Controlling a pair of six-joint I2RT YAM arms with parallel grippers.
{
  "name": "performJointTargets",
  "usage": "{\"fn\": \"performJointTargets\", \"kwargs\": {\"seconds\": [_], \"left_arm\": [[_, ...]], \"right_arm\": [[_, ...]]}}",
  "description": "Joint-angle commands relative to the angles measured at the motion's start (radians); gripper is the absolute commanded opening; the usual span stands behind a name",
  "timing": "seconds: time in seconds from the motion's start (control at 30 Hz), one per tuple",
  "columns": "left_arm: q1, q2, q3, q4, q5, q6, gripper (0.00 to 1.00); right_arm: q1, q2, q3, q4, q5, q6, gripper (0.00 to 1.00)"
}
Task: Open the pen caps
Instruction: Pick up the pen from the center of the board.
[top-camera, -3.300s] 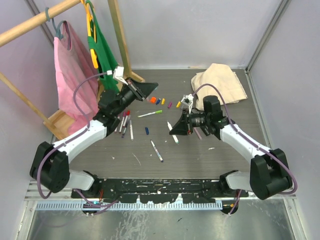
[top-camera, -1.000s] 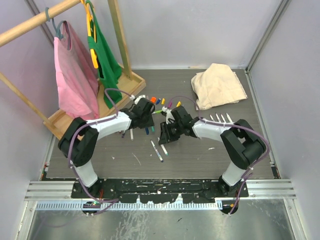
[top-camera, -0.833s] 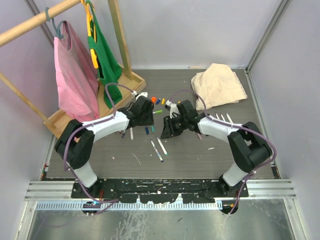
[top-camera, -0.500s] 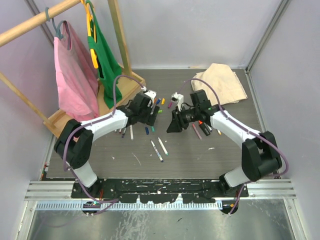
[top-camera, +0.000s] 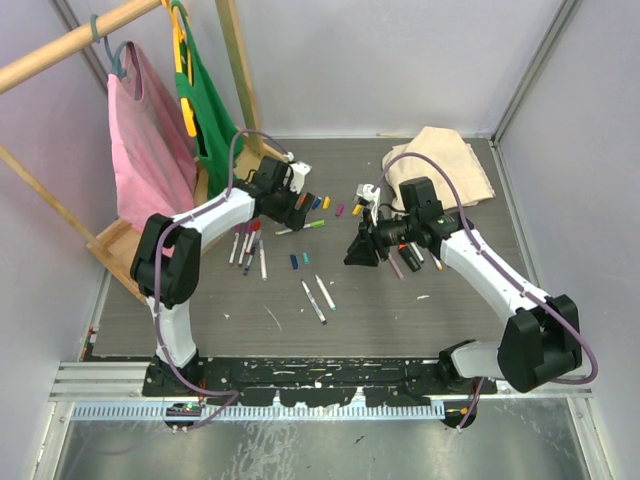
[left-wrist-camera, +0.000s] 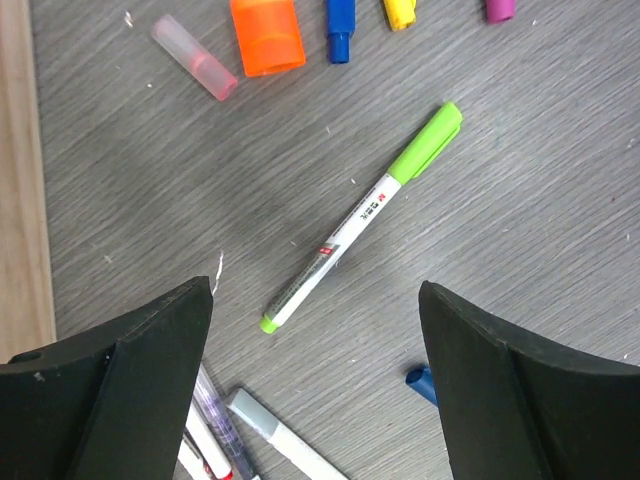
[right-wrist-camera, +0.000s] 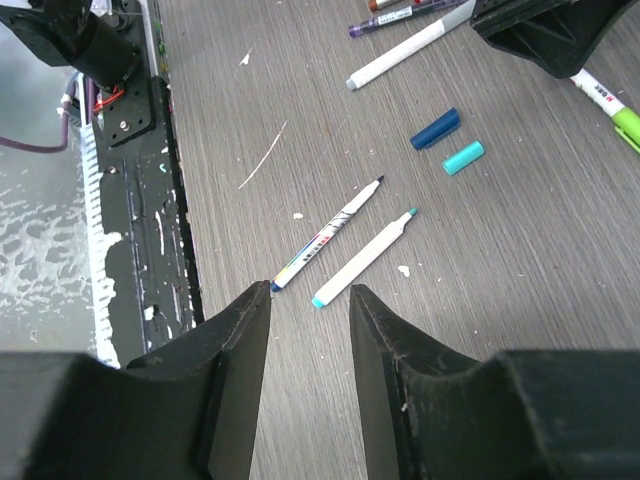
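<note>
In the left wrist view my left gripper (left-wrist-camera: 315, 290) stands wide open over the table with nothing between its fingers. Below it lies a white pen (left-wrist-camera: 340, 235) with its green cap (left-wrist-camera: 432, 140) on. Loose pen caps line the top edge: orange (left-wrist-camera: 267, 35), blue (left-wrist-camera: 340, 18), yellow (left-wrist-camera: 400, 10), purple (left-wrist-camera: 500, 8) and clear pink (left-wrist-camera: 195, 70). My right gripper (right-wrist-camera: 310, 292) hangs above the table, jaws slightly apart and empty. Under it lie two uncapped pens (right-wrist-camera: 328, 245) (right-wrist-camera: 362, 258), a blue cap (right-wrist-camera: 435, 128) and a teal cap (right-wrist-camera: 463, 157).
A beige cloth (top-camera: 437, 168) lies at the back right. A wooden rack (top-camera: 120, 245) with pink and green garments stands at the back left. More pens lie beside it (top-camera: 245, 245) and near the right arm (top-camera: 400, 262).
My left gripper has opened wide and moved down toward the table. The right arm is close to where it was before.
</note>
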Motion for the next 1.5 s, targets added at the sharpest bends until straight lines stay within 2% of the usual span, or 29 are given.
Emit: {"fn": "performJointTargets", "kwargs": {"seconds": [0.0,0.33,0.73,1.0,1.2,1.37,1.47], "left_arm": [[0.02,0.03,0.073,-0.059,0.073,0.043,0.85],[0.053,0.095,0.138,-0.101,0.134,0.059,0.82],[0.061,0.181,0.252,-0.201,0.136,0.098,0.77],[0.061,0.267,0.347,-0.302,0.195,0.109,0.59],[0.061,0.267,0.324,-0.297,0.236,0.106,0.53],[0.061,0.279,0.316,-0.299,0.235,0.086,0.44],[0.057,0.269,0.294,-0.288,0.212,0.068,0.42]], "right_arm": [[-0.007,0.004,0.024,-0.014,-0.026,-0.031,0.44],[-0.008,0.013,0.024,-0.016,-0.025,-0.033,0.44],[-0.006,0.021,0.026,-0.023,-0.024,-0.036,0.44],[-0.006,0.021,0.027,-0.024,-0.017,-0.038,0.44],[-0.006,0.023,0.03,-0.027,-0.015,-0.038,0.44],[-0.008,0.023,0.03,-0.026,-0.014,-0.038,0.44],[-0.009,0.024,0.029,-0.027,-0.013,-0.037,0.44]]}}
